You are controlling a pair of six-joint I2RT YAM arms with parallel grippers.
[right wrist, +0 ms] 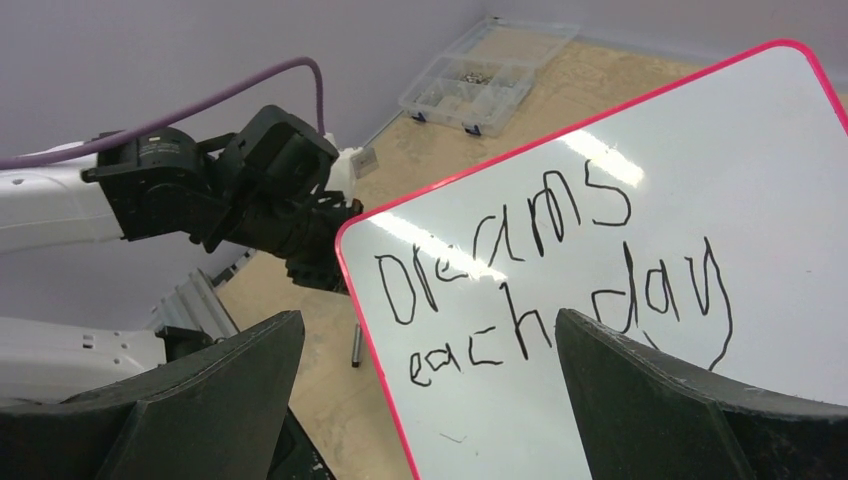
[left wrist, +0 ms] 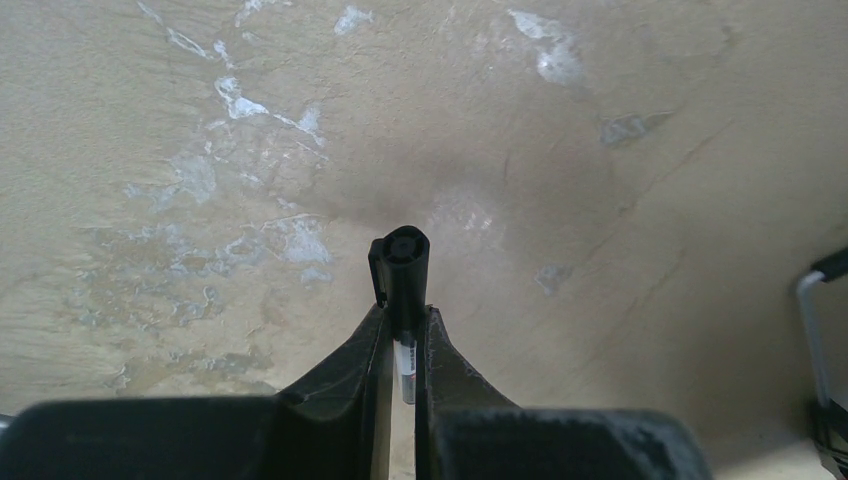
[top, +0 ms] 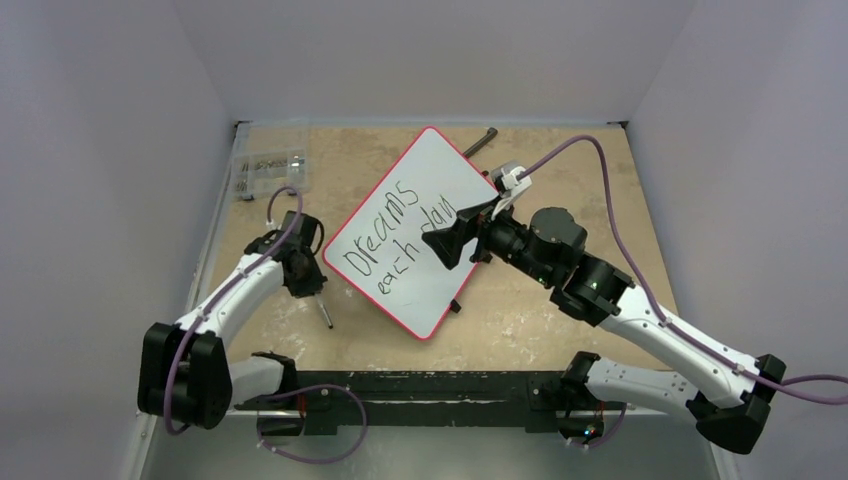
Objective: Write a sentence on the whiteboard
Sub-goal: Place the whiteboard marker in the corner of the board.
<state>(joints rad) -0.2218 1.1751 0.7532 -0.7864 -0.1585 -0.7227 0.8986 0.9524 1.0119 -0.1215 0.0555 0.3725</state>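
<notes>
The whiteboard (top: 432, 165) lies at an angle in the middle of the table, white with a thin red rim. The sentence (top: 398, 237) "Dreams each day" is on it in black, in two lines. It also shows in the right wrist view (right wrist: 560, 265) on the board (right wrist: 700, 140). My left gripper (top: 304, 278) is left of the board and shut on a black marker (top: 323, 311), which points down at the table. In the left wrist view, the fingers (left wrist: 352, 375) clamp the marker (left wrist: 400, 262). My right gripper (top: 456, 236) is open and empty over the board's right half, its jaws wide apart (right wrist: 428, 322).
A clear plastic organizer box (top: 268, 172) stands at the back left and shows in the right wrist view (right wrist: 490, 70). A metal L-shaped tool (top: 480, 141) lies behind the board. A black clip (top: 456, 305) sits on the board's near edge. Grey walls enclose the table.
</notes>
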